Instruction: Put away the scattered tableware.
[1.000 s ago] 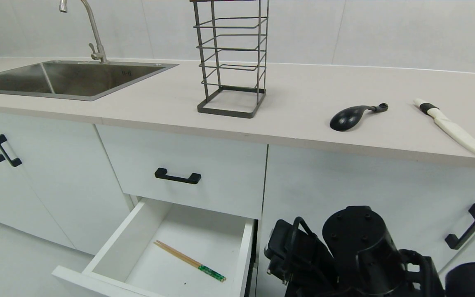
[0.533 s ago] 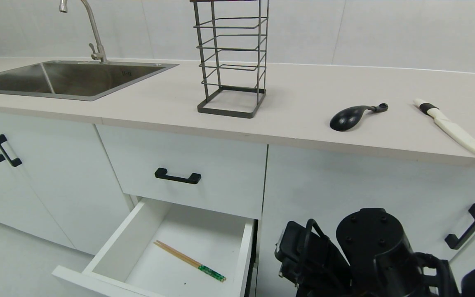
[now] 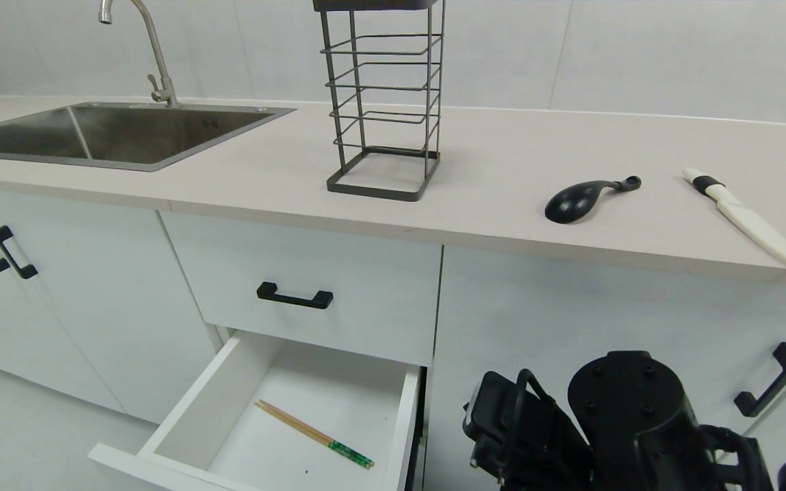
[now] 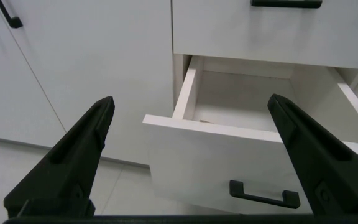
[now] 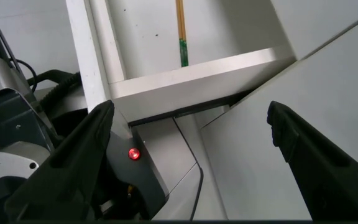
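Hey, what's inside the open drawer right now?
A pair of chopsticks lies on the floor of the open drawer, toward its right wall. The drawer's rear, under the closed drawer above, is hidden.

Facing a kitchen, going by the steel sink [image 3: 127, 129] and curved tap [image 3: 152, 49] in a pale countertop [image 3: 502, 157], the white cabinets [image 3: 93, 320] with black handles [image 3: 295, 297] beneath, the open drawer [image 3: 229, 389], the wire rack [image 3: 383, 102] on top and the tiled wall [image 3: 638, 54] behind.
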`<state>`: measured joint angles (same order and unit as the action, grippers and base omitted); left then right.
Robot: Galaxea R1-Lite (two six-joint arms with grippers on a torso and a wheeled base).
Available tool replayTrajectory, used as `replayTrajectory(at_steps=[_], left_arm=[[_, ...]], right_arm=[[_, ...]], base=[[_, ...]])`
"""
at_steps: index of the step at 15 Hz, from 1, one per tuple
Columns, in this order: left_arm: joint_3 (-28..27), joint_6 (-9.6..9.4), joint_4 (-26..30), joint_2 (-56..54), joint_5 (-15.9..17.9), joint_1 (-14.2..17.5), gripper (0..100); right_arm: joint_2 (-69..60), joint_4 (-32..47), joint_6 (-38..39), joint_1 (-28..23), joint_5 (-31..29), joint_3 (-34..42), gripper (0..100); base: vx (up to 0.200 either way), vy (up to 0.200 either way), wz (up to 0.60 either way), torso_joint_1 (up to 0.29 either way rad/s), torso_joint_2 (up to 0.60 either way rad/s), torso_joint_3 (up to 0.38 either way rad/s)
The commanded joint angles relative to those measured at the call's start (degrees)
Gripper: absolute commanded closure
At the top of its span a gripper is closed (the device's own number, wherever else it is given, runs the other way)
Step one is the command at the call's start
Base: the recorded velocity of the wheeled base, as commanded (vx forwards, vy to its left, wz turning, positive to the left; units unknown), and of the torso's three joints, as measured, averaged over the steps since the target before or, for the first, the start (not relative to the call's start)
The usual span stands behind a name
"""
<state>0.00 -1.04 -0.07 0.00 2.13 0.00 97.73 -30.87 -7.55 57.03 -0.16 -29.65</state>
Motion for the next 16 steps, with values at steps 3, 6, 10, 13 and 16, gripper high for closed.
replayTrajectory(at_steps=[3,6,10,13,16], left_arm=[[0.0,-0.02,-0.01,0.0,0.06,0.0,0],[0.0,-0.02,-0.01,0.0,-0.02,0.0,0],[0.0,-0.02,-0.01,0.0,-0.02,0.0,0],[0.0,-0.02,-0.01,0.0,0.06,0.0,0],[0.0,-0.02,-0.01,0.0,0.06,0.0,0]], right_arm=[[-0.61,-0.07,0.25,0.1,-0.02,1.61,0],[-0.61,-0.07,0.25,0.1,-0.02,2.05,0],[-0.79,-0.07,0.08,0.19,-0.02,1.87,0],[-0.88,-0.07,0.08,0.28,-0.02,1.87,0],[-0.88,-0.07,0.16,0.54,-0.02,1.96,0]], base=[[0.0,0.0,0.0,0.216,-0.05,-0.136],[0.0,0.0,0.0,0.08,-0.1,-0.064],[0.0,0.0,0.0,0.008,-0.11,-0.03],[0.0,0.0,0.0,0.067,-0.2,-0.028],[0.0,0.0,0.0,0.207,-0.51,-0.175]])
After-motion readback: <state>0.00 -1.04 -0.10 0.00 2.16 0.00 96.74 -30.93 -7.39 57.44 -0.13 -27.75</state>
